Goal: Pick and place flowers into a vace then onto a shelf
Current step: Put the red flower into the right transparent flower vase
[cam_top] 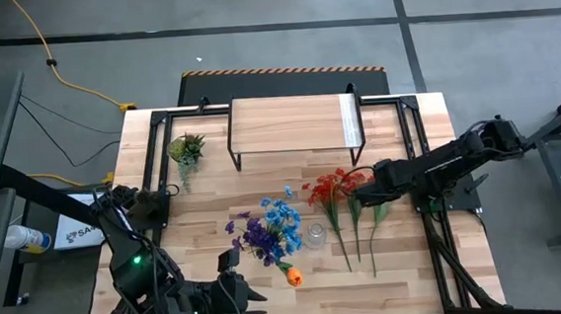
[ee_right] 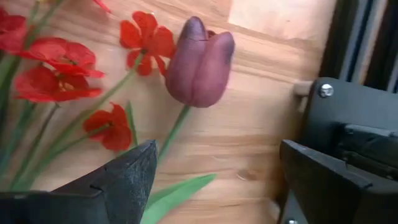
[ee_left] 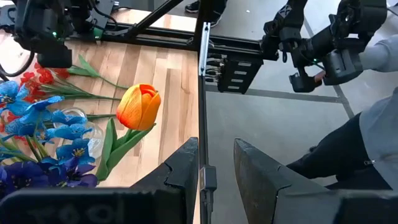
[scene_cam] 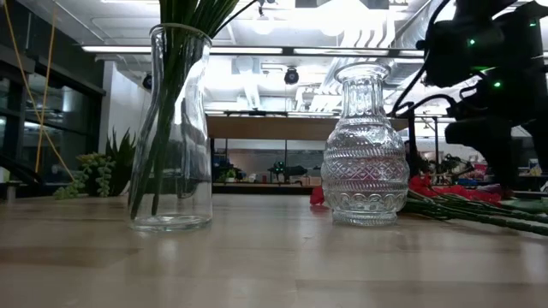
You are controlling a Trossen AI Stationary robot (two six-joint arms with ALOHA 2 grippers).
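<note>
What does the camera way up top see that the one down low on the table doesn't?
Only the high view shows the blue flowers, the orange tulip and the whole left arm, back at the near edge. Only the low view shows the patterned vase up close, and green stems standing in a plain vase. Both show the red flowers lying on the table and the open right gripper above them.

A workshop or lab: bare grey concrete floor, a yellow cable trailing across it, black-and-orange hazard tape, exposed ceiling ducts.
</note>
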